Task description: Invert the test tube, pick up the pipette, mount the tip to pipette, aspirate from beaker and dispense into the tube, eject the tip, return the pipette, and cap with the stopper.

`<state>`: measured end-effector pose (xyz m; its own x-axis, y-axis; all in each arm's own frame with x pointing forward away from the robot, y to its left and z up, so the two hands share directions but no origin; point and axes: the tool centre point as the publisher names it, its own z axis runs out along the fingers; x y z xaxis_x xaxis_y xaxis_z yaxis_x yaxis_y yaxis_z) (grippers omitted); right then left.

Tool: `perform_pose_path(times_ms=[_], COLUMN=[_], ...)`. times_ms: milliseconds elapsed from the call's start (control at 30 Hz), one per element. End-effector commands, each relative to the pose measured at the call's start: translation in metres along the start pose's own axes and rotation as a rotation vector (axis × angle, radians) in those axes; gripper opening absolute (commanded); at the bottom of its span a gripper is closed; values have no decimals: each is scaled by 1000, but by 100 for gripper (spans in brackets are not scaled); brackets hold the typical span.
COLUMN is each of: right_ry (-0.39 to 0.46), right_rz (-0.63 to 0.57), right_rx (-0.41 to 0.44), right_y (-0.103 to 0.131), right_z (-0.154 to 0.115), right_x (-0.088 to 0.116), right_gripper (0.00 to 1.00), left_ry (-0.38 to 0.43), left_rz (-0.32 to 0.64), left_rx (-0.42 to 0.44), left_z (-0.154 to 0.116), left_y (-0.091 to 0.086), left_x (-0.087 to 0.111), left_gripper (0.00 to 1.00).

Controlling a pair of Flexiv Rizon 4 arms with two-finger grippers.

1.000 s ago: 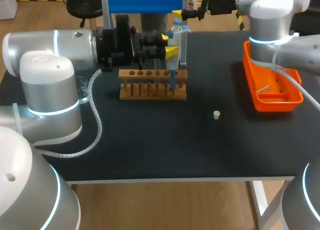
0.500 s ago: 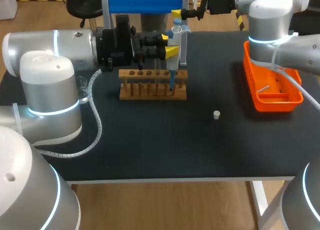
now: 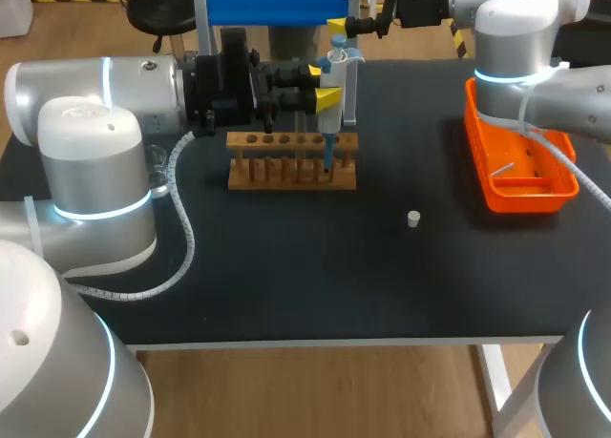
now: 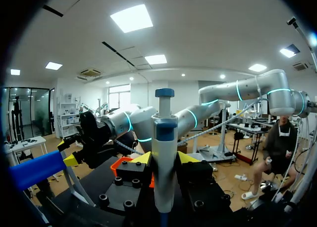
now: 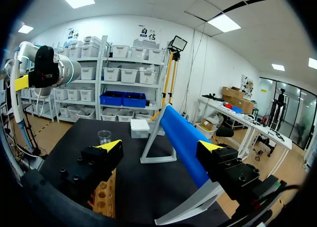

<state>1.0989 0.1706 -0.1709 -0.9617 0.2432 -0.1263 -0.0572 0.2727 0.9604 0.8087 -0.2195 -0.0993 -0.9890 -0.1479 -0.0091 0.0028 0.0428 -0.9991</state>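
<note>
My left gripper (image 3: 323, 85) is shut on an upright white pipette (image 3: 335, 68) with a blue top, over the right end of the wooden tube rack (image 3: 291, 161). The pipette's blue tip (image 3: 329, 155) points down in the air, not into a hole of the rack; I cannot make out a tube there. In the left wrist view the pipette (image 4: 164, 158) stands between both yellow fingers (image 4: 141, 158). My right gripper (image 3: 344, 7) is open at the table's back, beside the blue bar of the pipette stand (image 3: 272, 5). That blue bar (image 5: 179, 138) lies ahead between its fingertips (image 5: 112, 146). A small white stopper (image 3: 412, 219) lies on the black table.
An orange tray (image 3: 520, 185) stands at the right edge under my right arm. A glass beaker (image 5: 104, 136) and a white tip box (image 5: 139, 128) stand on the left part of the table; the beaker (image 3: 158, 166) is half hidden behind my left arm.
</note>
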Motion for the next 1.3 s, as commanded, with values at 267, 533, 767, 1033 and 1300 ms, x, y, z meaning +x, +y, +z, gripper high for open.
perform_pose_path(times_ms=[267, 533, 767, 1033, 1300], right_ry=[4, 4, 4, 4, 4], right_rz=[0, 0, 0, 0, 0], right_rx=[1, 1, 1, 1, 1], right_y=[0, 0, 0, 0, 0], right_z=[0, 0, 0, 0, 0], right_x=[-2, -2, -2, -2, -2], right_gripper=[100, 100, 100, 100, 100], left_ry=[-3, -102, -191, -283, -383], left_rz=[-6, -30, -16, 4, -5], left_rx=[-11, -67, -93, -99, -73], left_z=[-2, -39, -71, -100, -112], left_y=[0, 4, 1, -2, 4], left_x=[0, -11, -29, -63, -98], left_gripper=[0, 0, 0, 0, 0])
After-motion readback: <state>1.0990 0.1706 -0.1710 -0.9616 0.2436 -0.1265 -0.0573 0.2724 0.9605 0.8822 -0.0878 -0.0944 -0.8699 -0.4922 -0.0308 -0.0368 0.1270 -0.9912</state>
